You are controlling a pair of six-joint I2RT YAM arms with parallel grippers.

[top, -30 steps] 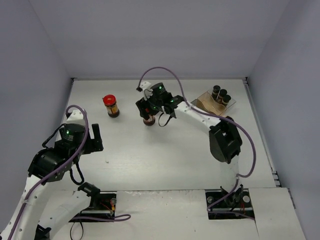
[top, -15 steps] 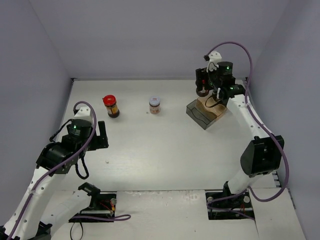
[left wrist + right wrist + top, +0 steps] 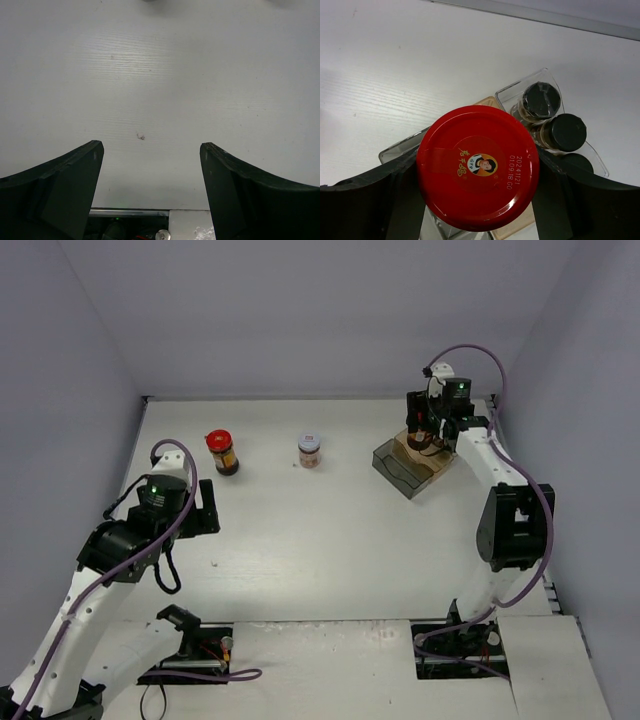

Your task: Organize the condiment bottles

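Pinches red-lidded jar (image 3: 477, 167) in right jaws, lid up, one finger on each side of the lid. Holds it over the clear tray (image 3: 398, 466), further in over the tray than half a second back, when held out past the tray's far-left corner. Cannot tell whether already touching the tray floor.

Just to the right-finger side of right jaws, inside the tray: three black-capped bottles (image 3: 564, 132), upright in a row, close against the held jar. Tightest thing around the jar. Below and to the left-finger side: clear tray wall, tan floor showing under it.

Well left of right jaws, out on the desk (image 3: 330, 540): white-lidded jar (image 3: 310, 450), upright, alone, same spot as half a second back. Further left again: second red-lidded jar (image 3: 222, 451), upright, also unmoved, well apart from the white-lidded one.

Keeps left jaws spread wide, holding nothing, over bare desk. Between them on the desk, only a small speck (image 3: 141, 136). Second red-lidded jar ahead of left jaws and apart from them. Left arm pose barely different from half a second back.

Tally by place: three bottles in the tray, one jar in right jaws above the tray, two jars loose on the desk.
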